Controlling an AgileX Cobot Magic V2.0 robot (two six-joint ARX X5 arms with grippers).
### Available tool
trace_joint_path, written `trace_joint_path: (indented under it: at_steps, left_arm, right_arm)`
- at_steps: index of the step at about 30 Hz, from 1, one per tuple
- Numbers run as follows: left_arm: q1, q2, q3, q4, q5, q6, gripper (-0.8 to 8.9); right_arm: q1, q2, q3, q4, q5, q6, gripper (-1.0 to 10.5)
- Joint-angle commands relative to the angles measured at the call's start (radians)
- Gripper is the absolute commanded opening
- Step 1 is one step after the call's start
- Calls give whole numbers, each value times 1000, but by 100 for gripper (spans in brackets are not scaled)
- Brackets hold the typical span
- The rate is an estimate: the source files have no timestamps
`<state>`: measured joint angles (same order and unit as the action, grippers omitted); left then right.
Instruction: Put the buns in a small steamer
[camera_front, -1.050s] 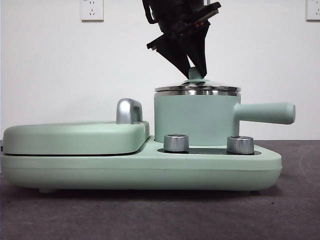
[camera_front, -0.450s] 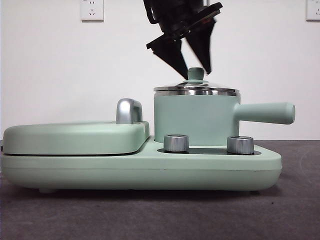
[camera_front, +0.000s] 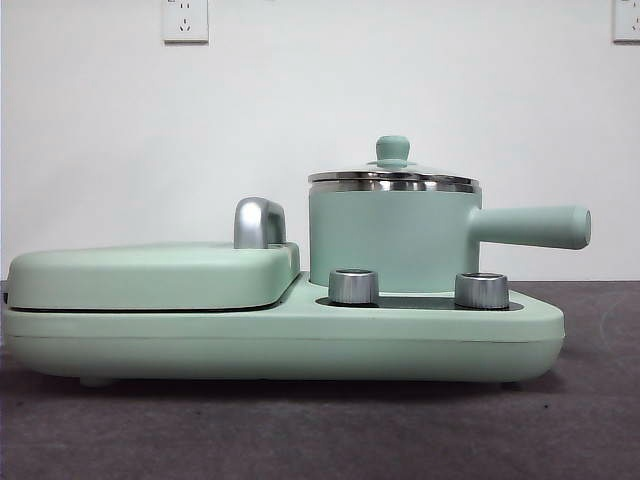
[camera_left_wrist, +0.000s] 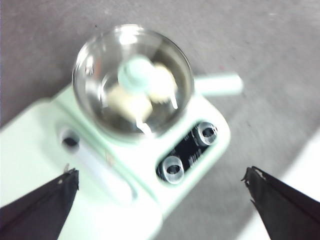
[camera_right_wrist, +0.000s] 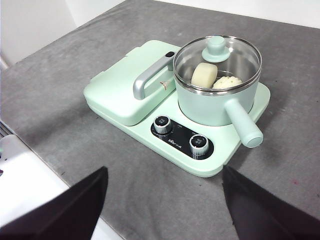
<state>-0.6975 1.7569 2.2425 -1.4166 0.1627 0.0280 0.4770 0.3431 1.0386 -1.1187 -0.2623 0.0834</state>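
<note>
The small steamer (camera_front: 390, 235) stands on the mint-green base with its glass lid on and the green knob (camera_front: 392, 150) on top. Through the lid in the right wrist view, the smooth bun (camera_right_wrist: 204, 74) and the ridged bun (camera_right_wrist: 227, 82) lie side by side inside the steamer (camera_right_wrist: 210, 106). The left wrist view is blurred but shows both buns (camera_left_wrist: 127, 100) under the lid. My left gripper (camera_left_wrist: 160, 174) is open and empty, high above the steamer. My right gripper (camera_right_wrist: 165, 170) is open and empty, well away from the appliance. Neither gripper shows in the front view.
The flat griddle cover (camera_front: 150, 275) with its chrome handle (camera_front: 258, 222) lies to the left of the steamer on the same base. Two steel knobs (camera_front: 352, 286) sit on the base front. The steamer's handle (camera_front: 530, 226) sticks out to the right. The table is grey.
The gripper that was shut on the lid knob opened, let go, and rose out of the front view. The lid stays on the steamer.
</note>
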Motion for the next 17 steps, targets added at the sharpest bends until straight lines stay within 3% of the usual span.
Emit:
trace_joint_path:
  at_steps: [1, 4, 11, 17]
  left_arm:
    - [-12, -117, -145, -29, 3, -16, 561]
    - [-12, -255, -325, 17, 3, -53, 561]
    - [-11, -621, -820, 312, 3, -186, 561]
    - [-11, -875, -1145, 527, 3, -286, 561]
  right_arm:
    - [5, 4, 6, 4, -23, 9, 361]
    - [5, 6, 6, 5, -40, 1, 361]
    - [5, 8, 6, 22, -64, -16, 360]
    - [5, 8, 6, 22, -64, -18, 360]
